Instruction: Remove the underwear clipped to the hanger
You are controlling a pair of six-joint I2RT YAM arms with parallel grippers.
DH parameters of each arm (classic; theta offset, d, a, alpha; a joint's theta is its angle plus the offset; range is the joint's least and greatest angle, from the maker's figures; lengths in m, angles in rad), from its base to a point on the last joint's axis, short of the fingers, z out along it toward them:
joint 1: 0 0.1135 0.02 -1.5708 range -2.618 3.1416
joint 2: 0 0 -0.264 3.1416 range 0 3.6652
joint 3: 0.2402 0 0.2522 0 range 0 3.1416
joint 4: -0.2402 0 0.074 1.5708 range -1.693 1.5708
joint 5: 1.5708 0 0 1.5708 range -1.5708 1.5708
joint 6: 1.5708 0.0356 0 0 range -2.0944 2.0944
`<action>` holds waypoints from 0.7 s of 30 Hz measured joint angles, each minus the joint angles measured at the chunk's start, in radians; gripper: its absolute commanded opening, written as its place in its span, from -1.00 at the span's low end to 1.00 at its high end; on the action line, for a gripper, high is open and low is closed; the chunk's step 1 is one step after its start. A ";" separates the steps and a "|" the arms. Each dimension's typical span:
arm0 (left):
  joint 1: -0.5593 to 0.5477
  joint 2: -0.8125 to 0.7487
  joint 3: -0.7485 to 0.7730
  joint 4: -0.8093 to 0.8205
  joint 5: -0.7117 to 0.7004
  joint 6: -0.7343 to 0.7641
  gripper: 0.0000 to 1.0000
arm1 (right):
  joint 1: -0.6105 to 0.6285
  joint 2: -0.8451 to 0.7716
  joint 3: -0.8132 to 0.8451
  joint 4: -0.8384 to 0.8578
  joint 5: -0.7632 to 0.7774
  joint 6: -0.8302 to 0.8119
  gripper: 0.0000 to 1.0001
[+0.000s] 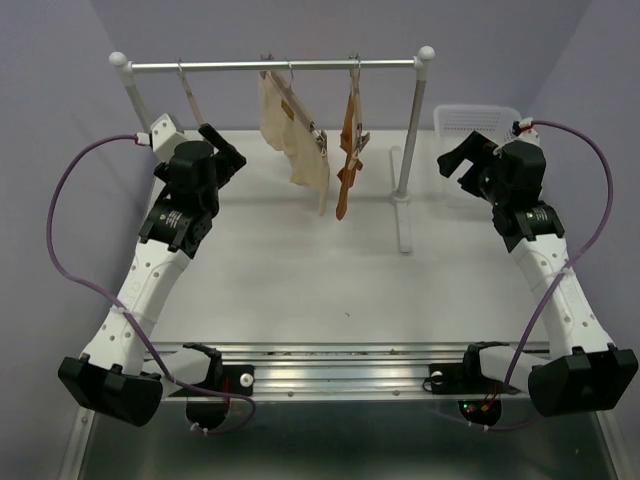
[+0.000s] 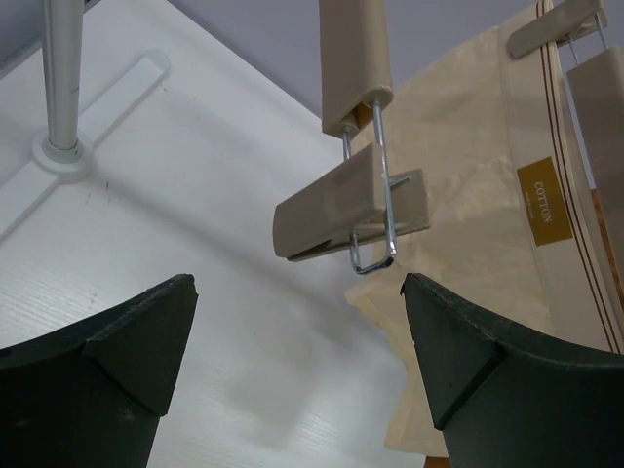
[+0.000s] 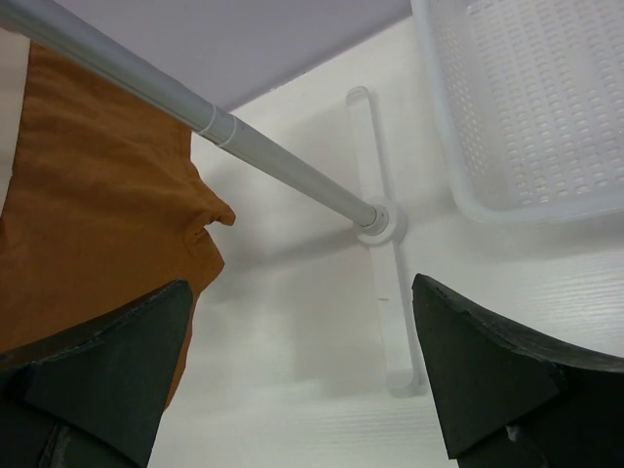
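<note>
Underwear (image 1: 347, 180) hangs clipped; left fingers (image 2: 117, 361), right fingers (image 3: 107, 370) spread, raised toward rail (image 1: 300, 66).

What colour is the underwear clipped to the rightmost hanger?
Rust-orange, plain with no pattern. The underwear shows best in the right wrist view.

A metal clothes rail (image 1: 270, 66) spans the top of the frame, with a cream garment (image 1: 295, 140) hanging mid-rail, a bare hanger (image 1: 190, 98) at left, and a white basket (image 1: 478, 118) at upper right.
</note>
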 measured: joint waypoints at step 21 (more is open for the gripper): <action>0.037 0.008 -0.014 0.014 0.061 0.026 0.98 | 0.162 0.083 0.263 -0.011 -0.195 -0.107 1.00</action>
